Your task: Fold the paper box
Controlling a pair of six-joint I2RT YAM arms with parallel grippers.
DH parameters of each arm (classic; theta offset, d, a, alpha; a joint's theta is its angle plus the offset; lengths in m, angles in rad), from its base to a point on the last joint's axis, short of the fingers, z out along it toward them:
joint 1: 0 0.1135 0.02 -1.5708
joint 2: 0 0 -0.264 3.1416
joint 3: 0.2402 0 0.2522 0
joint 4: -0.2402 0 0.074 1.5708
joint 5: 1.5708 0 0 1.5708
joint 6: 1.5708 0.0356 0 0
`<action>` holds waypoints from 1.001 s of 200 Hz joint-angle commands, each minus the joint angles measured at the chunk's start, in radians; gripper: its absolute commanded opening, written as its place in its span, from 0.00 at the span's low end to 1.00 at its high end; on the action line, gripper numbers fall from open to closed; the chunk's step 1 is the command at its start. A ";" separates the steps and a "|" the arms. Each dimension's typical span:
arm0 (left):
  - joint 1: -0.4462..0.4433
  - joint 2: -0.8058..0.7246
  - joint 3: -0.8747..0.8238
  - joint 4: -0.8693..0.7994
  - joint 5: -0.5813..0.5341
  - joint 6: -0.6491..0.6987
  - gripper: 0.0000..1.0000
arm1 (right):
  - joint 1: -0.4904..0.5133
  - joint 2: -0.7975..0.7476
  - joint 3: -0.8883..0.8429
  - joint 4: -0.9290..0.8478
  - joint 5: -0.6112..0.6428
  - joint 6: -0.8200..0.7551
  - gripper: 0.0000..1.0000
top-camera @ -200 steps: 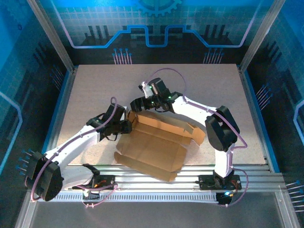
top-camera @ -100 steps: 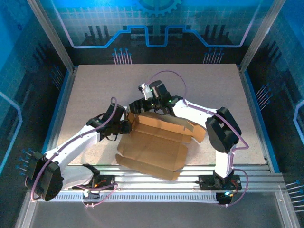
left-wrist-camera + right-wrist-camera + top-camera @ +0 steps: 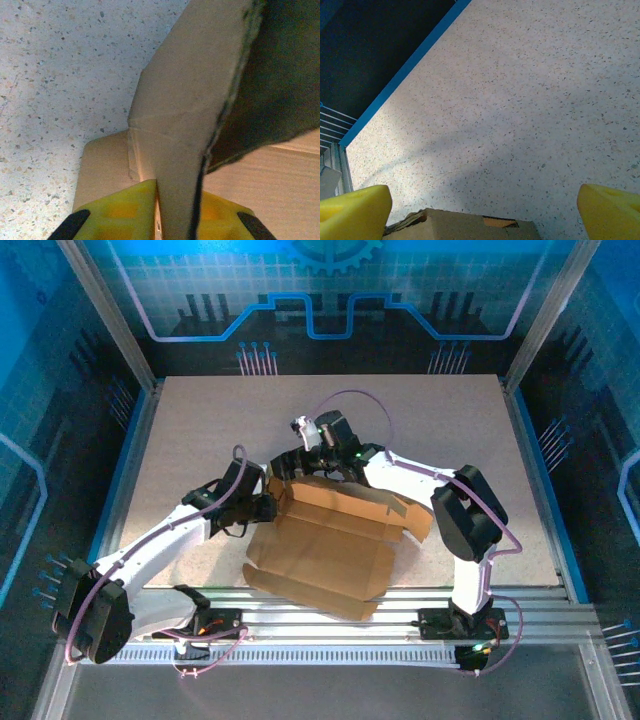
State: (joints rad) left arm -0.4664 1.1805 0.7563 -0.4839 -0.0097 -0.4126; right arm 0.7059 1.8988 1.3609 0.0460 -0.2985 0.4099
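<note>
Looking down from the top camera, I saw the paper box (image 3: 325,545) lying as a mostly flat brown cut-out sheet on the near middle of the table (image 3: 200,430). Its nearest corner reached out over the aluminium rails (image 3: 300,625) at the front edge. The far strip of the sheet was raised into a low wall, and a flap stood up at the far-left corner.

In the left wrist camera that flap (image 3: 185,125) rose upright and slightly curved, with a crease across it. The left fingers (image 3: 115,210) were pinching it at its base, one yellow pad on each side of the cardboard. More of the sheet lay flat to the right of the pads, and the speckled table (image 3: 60,75) showed to the left. From above, the left arm (image 3: 170,535) reached in from the near-left corner to that same flap.

The right arm (image 3: 420,475) curved round the far side of the sheet, its wrist just beyond the raised wall near the far-left corner. In the right wrist camera the right fingers (image 3: 355,210) were spread wide, with one yellow tip in each lower corner. Nothing was held between them. The top edge of the box (image 3: 465,225) sat low in the gap, apart from both tips. Beyond it lay bare table (image 3: 530,100), bounded by a blue edge strip (image 3: 405,67).
</note>
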 commanded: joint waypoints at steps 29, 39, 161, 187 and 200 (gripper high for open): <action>0.008 -0.022 0.025 -0.013 0.040 -0.003 0.15 | 0.009 0.019 -0.026 -0.015 0.007 -0.044 0.97; 0.010 -0.026 0.034 -0.020 0.045 -0.004 0.16 | 0.008 0.017 -0.032 -0.013 0.020 -0.047 0.97; 0.122 -0.162 0.054 -0.067 0.198 -0.033 0.40 | 0.027 0.007 -0.092 0.039 0.134 -0.068 0.97; 0.168 -0.204 0.066 -0.085 0.228 -0.045 0.48 | 0.032 0.004 -0.094 0.037 0.137 -0.075 0.97; 0.195 -0.228 0.069 -0.098 0.231 -0.052 0.48 | 0.032 0.003 -0.097 0.037 0.136 -0.075 0.97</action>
State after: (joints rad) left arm -0.3141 0.9985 0.7830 -0.5392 0.1719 -0.4454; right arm 0.7250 1.8969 1.2953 0.1471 -0.2085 0.3759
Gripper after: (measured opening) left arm 0.478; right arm 0.968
